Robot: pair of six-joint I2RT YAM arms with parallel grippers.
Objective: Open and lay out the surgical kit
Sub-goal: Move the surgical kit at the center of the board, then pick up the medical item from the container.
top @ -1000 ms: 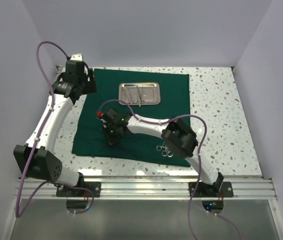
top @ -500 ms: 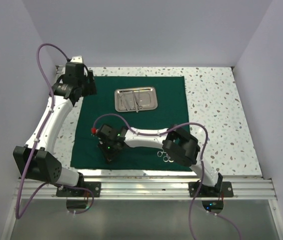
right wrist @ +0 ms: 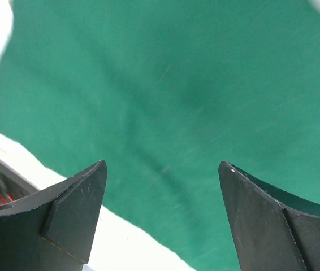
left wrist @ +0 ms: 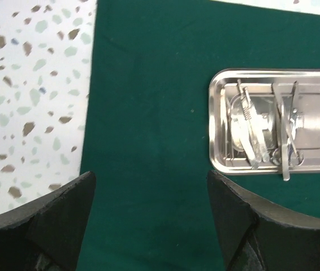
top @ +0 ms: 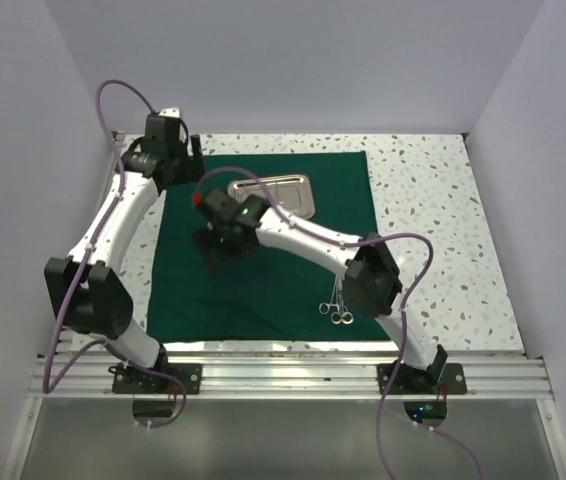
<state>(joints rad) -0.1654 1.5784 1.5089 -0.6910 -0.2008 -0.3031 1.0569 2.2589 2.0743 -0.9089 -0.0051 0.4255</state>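
- A white table point(top: 433, 200) with little brown specks sits inside pale purple walls point(top: 293, 60). A metal rail point(top: 293, 375) runs along its near edge.
- A dark green cloth point(top: 283, 280) lies open and flat on the table. It covers the left and middle parts.
- A shiny steel tray point(top: 293, 183) rests on the far part of the cloth, close to the cloth's far edge.
- Thin silver tools point(left wrist: 262, 138) lie side by side in the tray. One of them sticks out a little over the tray's rim.
- Ring-handled scissors point(top: 337, 308) lie on the cloth near its near right corner, just beside the right arm's elbow.
- The left gripper point(left wrist: 151, 183) hangs over the far left corner of the cloth. Its two black fingers point(left wrist: 58, 217) are spread wide — only green cloth shows between them.
- The right gripper point(right wrist: 161, 172) is over the left half of the cloth, on the near side of the tray. Its fingers point(right wrist: 75, 197) are spread wide too, and they grasp nothing.
- The right wrist view shows the cloth's edge with white table past it.
- Neither gripper touches the cloth.
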